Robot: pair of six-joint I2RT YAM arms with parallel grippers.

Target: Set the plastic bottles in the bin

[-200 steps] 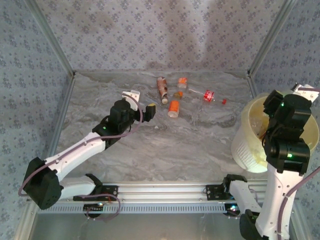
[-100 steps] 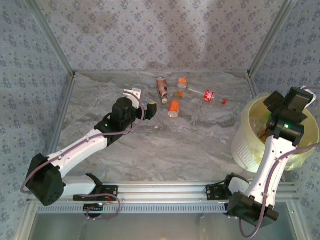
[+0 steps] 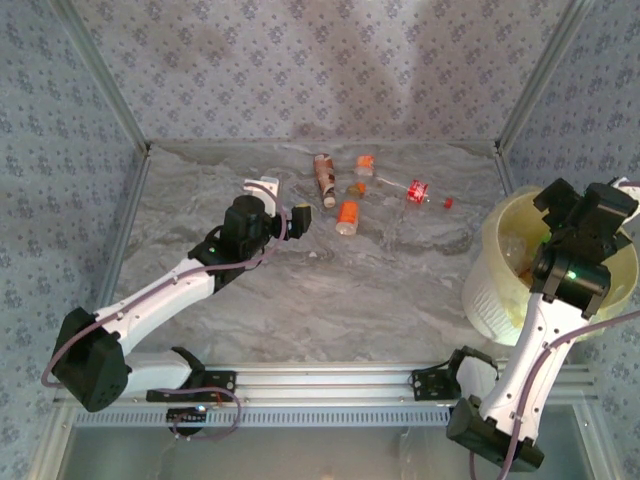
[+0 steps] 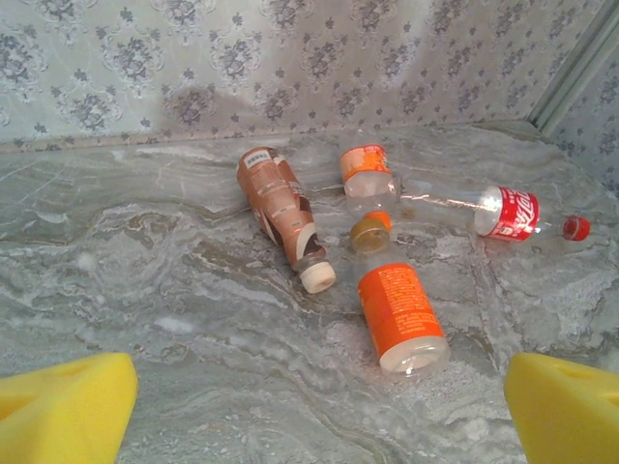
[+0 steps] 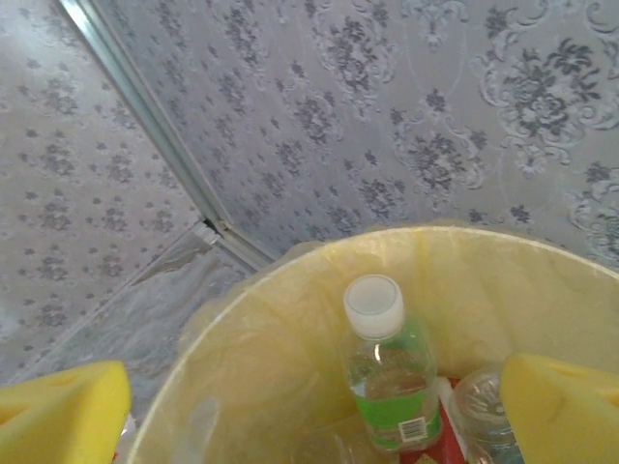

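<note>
**Left hand** [image 3: 283, 203]: released, its yellow pads [image 4: 63, 411] spread wide with nothing between them, hovering over the marbled bench [image 3: 380, 290] just short of the bottle cluster.

**Right hand** [image 3: 583, 200]: also released and empty, poised above the bin [image 3: 500, 235] at the bench's right edge.

**Bottles on the bench:** nearest the left hand lies the orange-labelled bottle [image 4: 401, 309]. Beyond it are a brown-labelled bottle [image 4: 280, 208] with a white cap and a stubby orange-labelled bottle [image 4: 366, 174]. Farthest right is a clear red-labelled bottle [image 4: 508, 213] with a red cap. All lie on their sides, well apart from the bin.

**Handling:** the bottles look empty and thin-walled, so they are probably light, smooth, prone to rolling and easily dented. The labelled middle of the barrel, taken across the long axis, seems the surest hold.

**Views:** the right wrist view resolves the bin's interior, where a green-labelled bottle [image 5: 382, 377] stands upright against the pale yellow liner with another clear bottle beside it. The overhead view leaves this interior indistinct, but it gives the spacing between cluster, hands and bin. The left wrist view adds label colours and bottle orientations.
</note>
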